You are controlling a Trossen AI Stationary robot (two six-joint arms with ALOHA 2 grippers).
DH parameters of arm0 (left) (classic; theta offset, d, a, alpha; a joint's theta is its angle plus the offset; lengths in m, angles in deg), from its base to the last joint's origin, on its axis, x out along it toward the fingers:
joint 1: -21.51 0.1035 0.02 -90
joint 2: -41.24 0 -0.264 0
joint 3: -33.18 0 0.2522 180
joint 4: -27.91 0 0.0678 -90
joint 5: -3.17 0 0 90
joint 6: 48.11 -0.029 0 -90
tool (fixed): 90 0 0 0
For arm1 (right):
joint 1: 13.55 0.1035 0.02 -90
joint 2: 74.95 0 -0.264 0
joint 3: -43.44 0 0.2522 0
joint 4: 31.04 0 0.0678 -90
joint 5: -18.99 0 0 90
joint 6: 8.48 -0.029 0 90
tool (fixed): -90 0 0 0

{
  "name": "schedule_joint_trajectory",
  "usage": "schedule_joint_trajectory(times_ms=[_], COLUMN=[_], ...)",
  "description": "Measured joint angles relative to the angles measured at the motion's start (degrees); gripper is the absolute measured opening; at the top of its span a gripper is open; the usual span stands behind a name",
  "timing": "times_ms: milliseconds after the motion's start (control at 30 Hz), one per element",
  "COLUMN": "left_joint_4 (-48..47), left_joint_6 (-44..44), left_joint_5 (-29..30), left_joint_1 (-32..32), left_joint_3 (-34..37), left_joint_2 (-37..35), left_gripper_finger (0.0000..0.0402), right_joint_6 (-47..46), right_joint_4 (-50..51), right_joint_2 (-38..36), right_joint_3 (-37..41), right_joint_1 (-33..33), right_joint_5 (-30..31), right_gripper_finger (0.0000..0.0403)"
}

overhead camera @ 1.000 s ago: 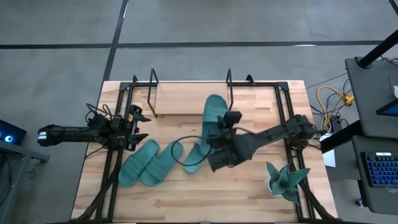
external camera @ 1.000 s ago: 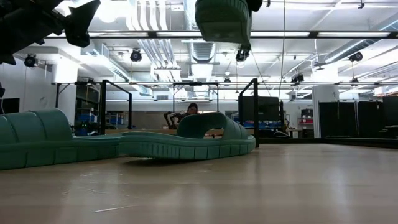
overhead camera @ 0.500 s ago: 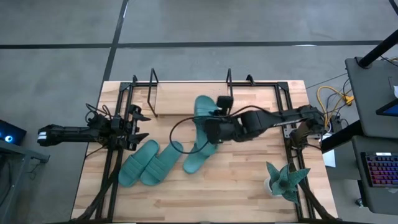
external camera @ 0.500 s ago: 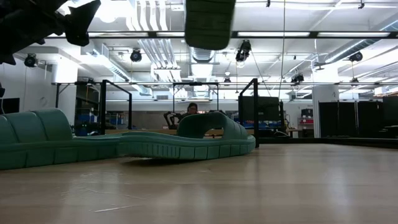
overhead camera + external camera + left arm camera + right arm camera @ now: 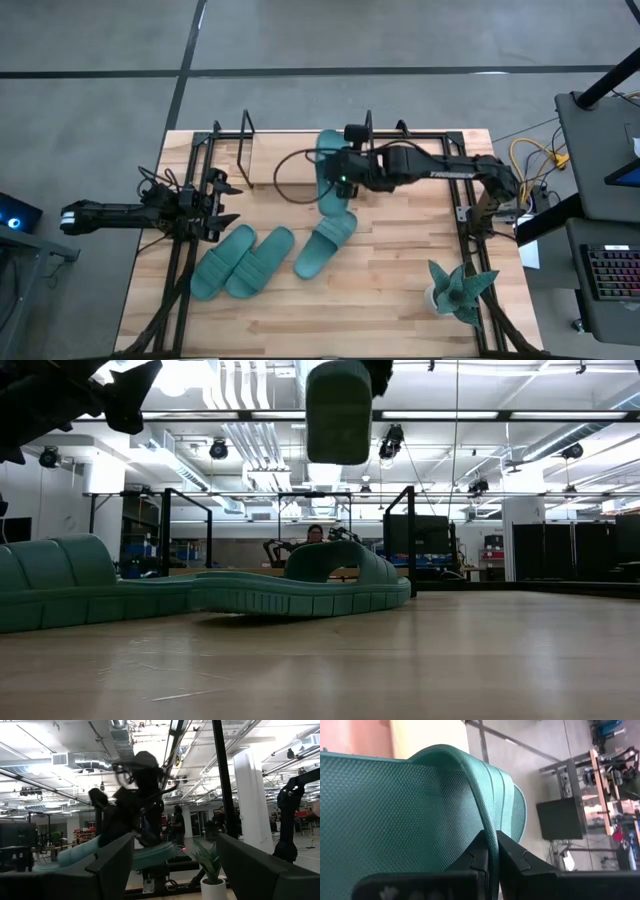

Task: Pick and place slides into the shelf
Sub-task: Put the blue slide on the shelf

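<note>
slides: one held slide (image 5: 330, 170) clamped at the strap edge by the right hand (image 5: 343, 180), fingers (image 5: 480, 855) closed on the thin strap (image 5: 487, 825), raised clear of the surface (image 5: 400, 290) and positioned over the right part of the shelf (image 5: 300, 165). third slide (image 5: 325, 243) flat on the surface just below the held one. remaining two slides (image 5: 240, 262) side by side left of it, touching. left hand (image 5: 222, 203) at the left edge of the surface, fingers (image 5: 115, 865) spread wide, gripping nothing. plant ornament (image 5: 458, 288) near the right front corner.
</note>
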Motion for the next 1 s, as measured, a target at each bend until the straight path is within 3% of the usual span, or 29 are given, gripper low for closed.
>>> schedule_joint_trajectory(times_ms=[400, 1000], left_joint_4=[-0.04, 0.0], left_joint_6=[-0.02, -0.09], left_joint_5=[0.0, 0.53], left_joint_1=[0.0, 0.0], left_joint_3=[0.0, 0.0], left_joint_2=[0.13, 0.17], left_gripper_finger=[0.0268, 0.0268], right_joint_6=[9.45, 20.22], right_joint_4=[-10.83, -27.01], right_joint_2=[0.02, 0.13], right_joint_3=[7.02, 17.96], right_joint_1=[-6.71, -19.39], right_joint_5=[-0.85, -8.55], right_gripper_finger=[0.0013, 0.0013])
